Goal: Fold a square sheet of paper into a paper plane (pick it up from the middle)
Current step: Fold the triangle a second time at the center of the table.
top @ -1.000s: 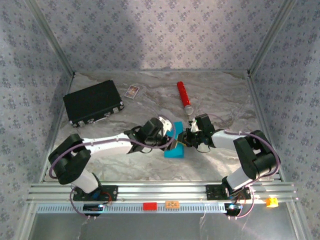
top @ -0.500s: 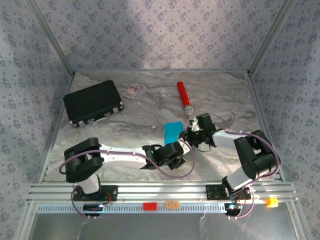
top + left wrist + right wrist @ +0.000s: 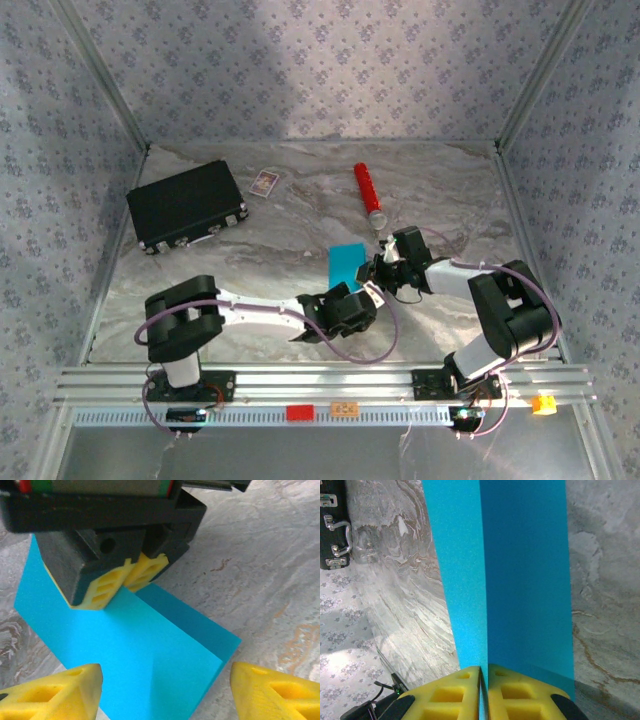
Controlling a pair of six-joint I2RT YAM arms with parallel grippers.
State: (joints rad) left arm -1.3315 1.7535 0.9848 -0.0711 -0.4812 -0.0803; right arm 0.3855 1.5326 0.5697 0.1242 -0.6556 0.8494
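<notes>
Your right hand [image 3: 484, 677] is pinching the square sheet of paper [image 3: 520, 580], its yellow fingers pressed together on the near edge. A straight crease is running away from that spot down the middle, with one half showing brighter and the other darker. From above, the right hand [image 3: 381, 272] is sitting just right of centre on the worktop [image 3: 250, 250]. The square sheet of paper [image 3: 346, 262] is showing as a narrow cyan panel reaching away from it to the left, in the same spot as half a second ago. A second ago it was lying in the same place, with your left hand up over its left side; since then that hand has been pulling back toward the near rail. The left hand [image 3: 358, 300] is now hovering just on the near side of the sheet, its fingers spread wide apart. Its wrist camera is looking between those open fingers [image 3: 50, 692] across the folded cyan surface at the right hand [image 3: 122, 577], which is clamping the far edge, and a darker layer is peeking out on the right. Over the last half second the left shoulder and elbow have been swinging slightly rightward. The black case [image 3: 187, 205], the white card [image 3: 265, 182] and the red cylinder [image 3: 369, 192] are staying put at the far side.
</notes>
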